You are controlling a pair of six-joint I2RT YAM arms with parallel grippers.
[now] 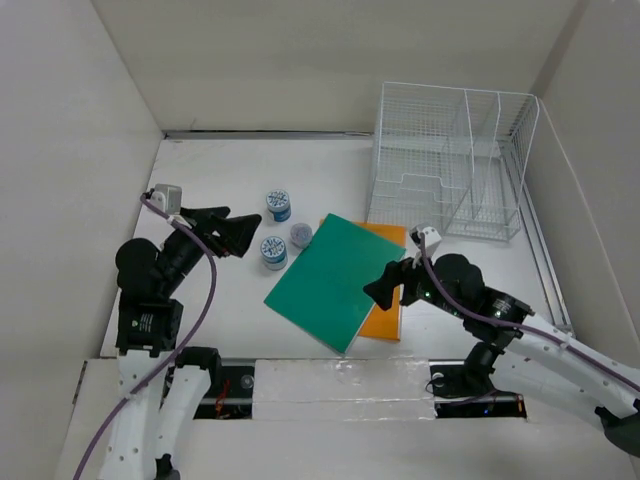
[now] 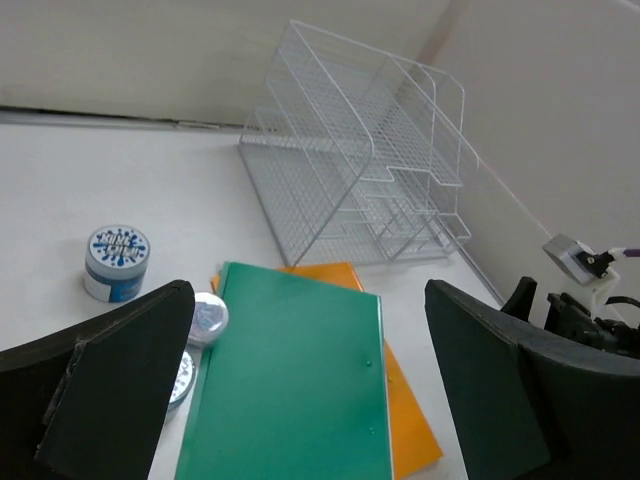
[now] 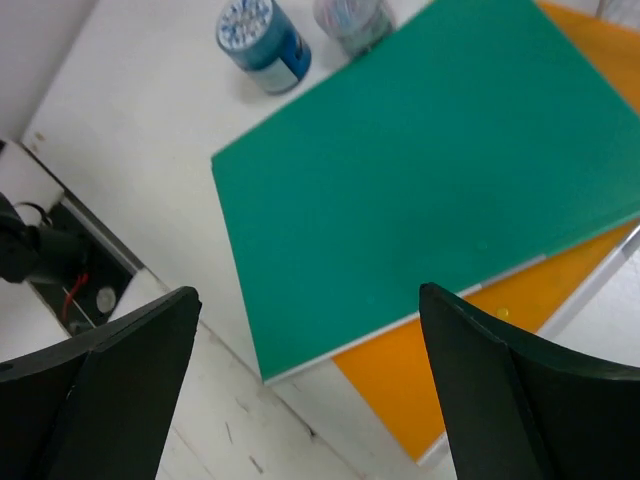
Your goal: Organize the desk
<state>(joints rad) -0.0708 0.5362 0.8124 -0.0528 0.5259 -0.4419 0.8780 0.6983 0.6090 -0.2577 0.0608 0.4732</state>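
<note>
The white desk [image 1: 220,170] holds a green folder [image 1: 335,280] lying askew on an orange folder [image 1: 385,322]. Both also show in the left wrist view, green [image 2: 290,380] over orange [image 2: 410,420], and in the right wrist view, green [image 3: 420,170] over orange [image 3: 470,370]. My left gripper [image 1: 238,228] is open and empty, above the desk left of the folders [image 2: 305,330]. My right gripper [image 1: 390,285] is open and empty, over the folders' near right edge [image 3: 308,330].
Three small round tubs, two with blue-and-white lids [image 1: 278,205] [image 1: 273,252] [image 1: 301,234] and one with a grey lid, stand just left of the folders. A white wire-mesh rack [image 1: 450,170] stands at the back right against the wall. White walls enclose the desk.
</note>
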